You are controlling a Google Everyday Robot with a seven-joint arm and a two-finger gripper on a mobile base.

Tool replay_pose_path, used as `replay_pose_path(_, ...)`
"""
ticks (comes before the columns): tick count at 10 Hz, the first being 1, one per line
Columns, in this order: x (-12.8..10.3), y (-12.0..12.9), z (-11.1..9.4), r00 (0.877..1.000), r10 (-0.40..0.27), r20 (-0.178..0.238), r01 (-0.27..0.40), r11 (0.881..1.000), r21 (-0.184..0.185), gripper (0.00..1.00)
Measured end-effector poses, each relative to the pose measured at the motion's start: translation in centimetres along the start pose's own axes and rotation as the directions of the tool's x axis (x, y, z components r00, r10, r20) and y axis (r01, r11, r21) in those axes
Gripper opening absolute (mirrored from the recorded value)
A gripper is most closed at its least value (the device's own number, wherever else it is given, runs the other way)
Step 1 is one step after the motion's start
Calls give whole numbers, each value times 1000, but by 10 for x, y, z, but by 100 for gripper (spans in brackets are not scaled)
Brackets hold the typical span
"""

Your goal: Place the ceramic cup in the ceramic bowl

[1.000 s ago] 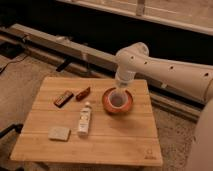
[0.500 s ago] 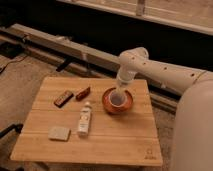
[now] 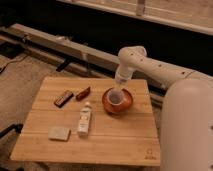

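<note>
Centre of frame, just right of middle: ceramic bowl on wooden table, toward its far edge. Inside the bowl's rim: ceramic cup, upright, mouth up, sitting left of the bowl's centre. Cannot tell whether resting on the bowl's floor or held just off it.

Directly above the cup: gripper, at the end of a white arm reaching in from the right edge of the frame and bending down. Close over the cup, possibly touching; contact not resolvable. Spread, pressed together or pinching the cup: cannot tell.

Judged progress: carry done, cup within the bowl. Left, most likely: lift clear without dragging the cup out or tipping it.

Elsewhere on the table, left of the bowl and apart from it: white bottle lying down, two small brown items, pale flat pad at lower left.
</note>
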Motion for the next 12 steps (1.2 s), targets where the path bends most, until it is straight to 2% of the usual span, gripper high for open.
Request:
replay_pose_path(4, -6, -10, 6, 999, -32, -1, 32, 999, -43, 80)
replay_pose_path(5, -9, -12, 7, 999, -41, -4, 41, 998, -43, 80)
replay_pose_path(6, -12, -13, 8, 999, -51, -7, 51, 998, -40, 80)
replay_pose_path(8, -19, -17, 3, 998, -70, -2, 70, 998, 4, 80)
replay_pose_path(9, -18, -18, 2, 998, -69, -2, 69, 998, 13, 80)
replay_pose_path(12, -18, -18, 2, 998, -67, -2, 67, 998, 14, 80)
